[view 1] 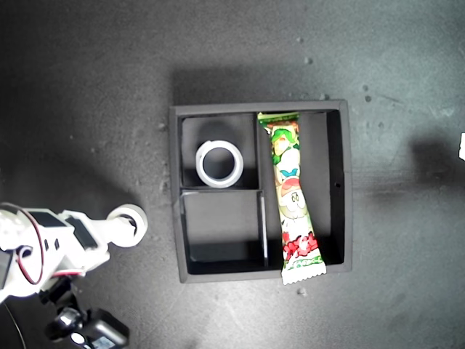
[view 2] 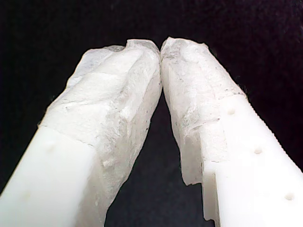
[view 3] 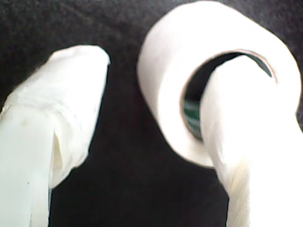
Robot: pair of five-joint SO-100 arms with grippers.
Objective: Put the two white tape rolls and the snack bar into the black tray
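Observation:
The black tray [view 1: 254,108] lies mid-table in the exterior view. One white tape roll [view 1: 200,164] lies flat in its upper small compartment. The snack bar [view 1: 292,196] lies in the long compartment, its lower crimped end over the rim. The other white tape roll [view 1: 131,211] is outside the tray at the exterior view's lower left, at my second gripper [view 1: 122,224]. In the second wrist view one finger [view 3: 246,142] passes through this roll [view 3: 165,71] while the other finger [view 3: 61,104] stands apart from it, so my second gripper [view 3: 156,61] is open. My first gripper [view 2: 161,47] is shut with nothing between its tips.
The dark table has small specks of debris around the tray. The second arm's white body and red wires [view 1: 43,247] fill the exterior view's lower left corner. A small white bit [view 1: 461,145] shows at the exterior view's right edge.

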